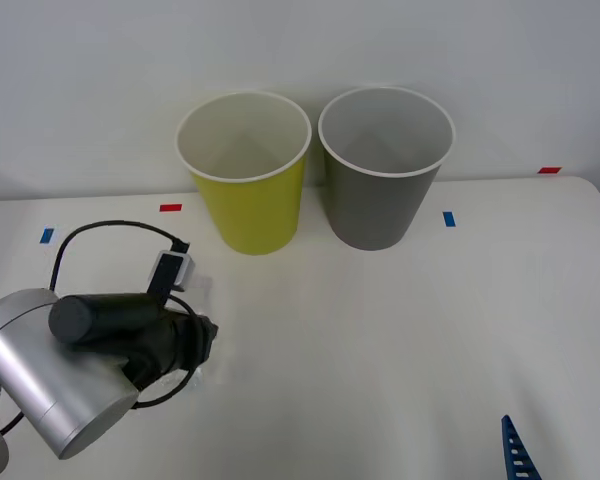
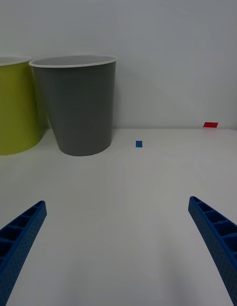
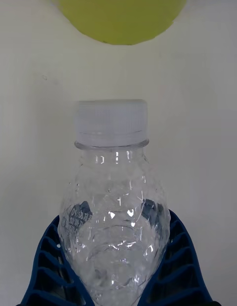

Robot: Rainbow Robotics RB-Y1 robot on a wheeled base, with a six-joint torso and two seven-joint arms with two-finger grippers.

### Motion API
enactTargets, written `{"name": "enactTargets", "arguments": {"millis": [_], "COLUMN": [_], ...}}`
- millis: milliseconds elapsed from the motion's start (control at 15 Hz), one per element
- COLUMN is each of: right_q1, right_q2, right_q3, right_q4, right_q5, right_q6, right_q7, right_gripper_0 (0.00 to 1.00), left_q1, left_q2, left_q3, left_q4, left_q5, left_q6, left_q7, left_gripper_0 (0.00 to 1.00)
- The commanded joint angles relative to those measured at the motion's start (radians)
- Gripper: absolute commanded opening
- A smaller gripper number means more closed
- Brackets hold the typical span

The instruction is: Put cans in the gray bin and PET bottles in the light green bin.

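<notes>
**Bottle gripped, light green bin ahead**

Closest to my lens is the left gripper, its blue ribbed fingers clenched around the lower body of the small clear ribbed plastic PET bottle with its pale cap. In the left wrist view the cap points toward the round tapered yellow-green plastic bin. I read that as the bottle being held by its waist so the neck leads toward the opening. In the front view the left arm's silver housing sits over the desk's near left corner and hides most of the bottle, whose clear plastic only glints past the wrist.

Further out, the yellow-green bin stands at the desk's far edge, left of centre, with the round tapered dark gray plastic bin just beside it on the right, so each sort has its own target. Whether their rims touch I cannot tell.

My right gripper waits raised over the desk's near right corner, fingers spread wide and holding nothing, clear of the left arm's path.

I judge the next move calls for a lift above the white rim before release.
</notes>
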Motion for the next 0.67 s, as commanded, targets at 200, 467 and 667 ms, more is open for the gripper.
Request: {"name": "enactTargets", "arguments": {"millis": [200,467,667], "right_q1": [0.000,0.000,0.000], "right_q2": [0.000,0.000,0.000], "right_q3": [0.000,0.000,0.000], "right_q4": [0.000,0.000,0.000], "right_q5": [0.000,0.000,0.000], "right_q6": [0.000,0.000,0.000], "right_q7": [0.000,0.000,0.000], "right_gripper_0": [1.00,1.00,1.00], "left_q1": [0.133,0.239,0.283], "left_q2": [0.038,0.029,0.018], "left_q3": [0.124,0.305,0.460], "left_q4": [-0.102,-0.181,-0.245], "left_q5": [0.020,0.151,0.281], "left_q6": [-0.215,-0.327,-0.321], "left_q7": [-0.104,-0.308,-0.408], "left_gripper_0": [0.00,0.00,0.00]}}
